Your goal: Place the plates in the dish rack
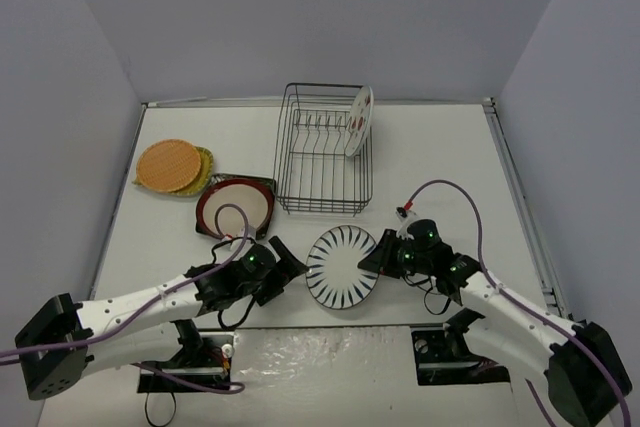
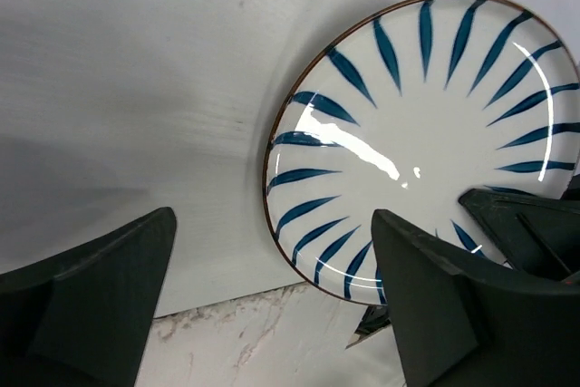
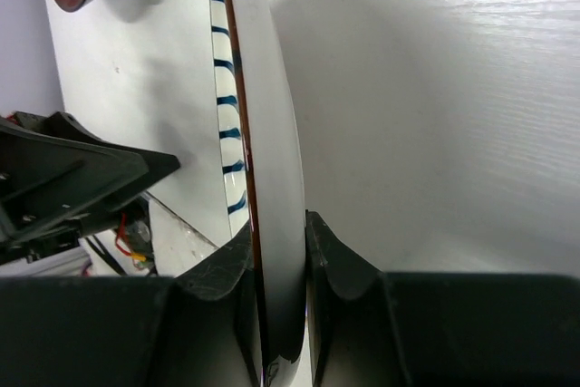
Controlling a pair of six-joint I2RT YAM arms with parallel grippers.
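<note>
Near the desk's (image 1: 450,162) front edge, just short of the dish rack (image 1: 322,209), the striped plate (image 1: 342,265) is held up off the desk. The right claw (image 1: 378,255) has its fingers nearly closed on the plate's right rim. The left claw (image 1: 285,265) gapes wide beside the left rim and holds nothing. The rack sits straight beyond the plate. Judging by this, the right arm must stand the plate on edge and carry it forward between the prongs.

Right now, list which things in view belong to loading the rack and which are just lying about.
Job: dish rack; fruit-marked plate standing in it; striped plate, gripped by the right gripper; red-rimmed plate on dark square plate; orange plate on yellow-green plate.
Lying about: only the arms' purple cables.
</note>
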